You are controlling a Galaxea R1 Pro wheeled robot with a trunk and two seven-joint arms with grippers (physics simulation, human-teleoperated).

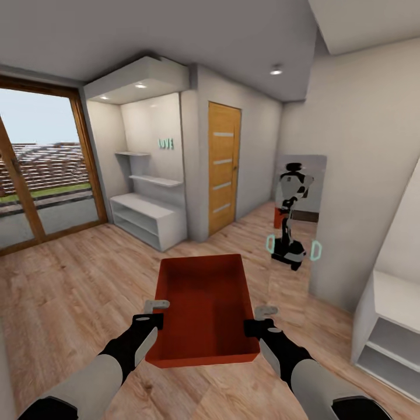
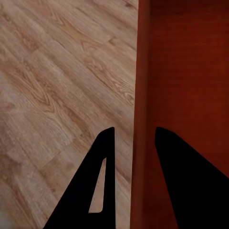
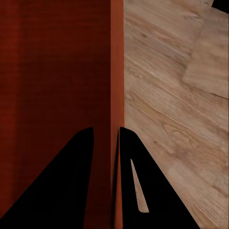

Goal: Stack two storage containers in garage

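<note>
Left gripper clamped on left wall of storage container; right gripper clamped on right wall. Container held above wood floor.

Light oak-grain plank flooring runs across whole room. Tall glass door with brown wood frame at left, showing sky, terraced roofs, strip of grass outside. White recessed alcove beyond it: two white floating wall shelves, low white open shelf cabinet beneath, small teal lettering on back wall. Orange-brown wooden door with pale horizontal inserts just beside alcove, shut. Frameless wall mirror on right wall. White open shelving unit at far right. Round recessed ceiling lights lit.
</note>
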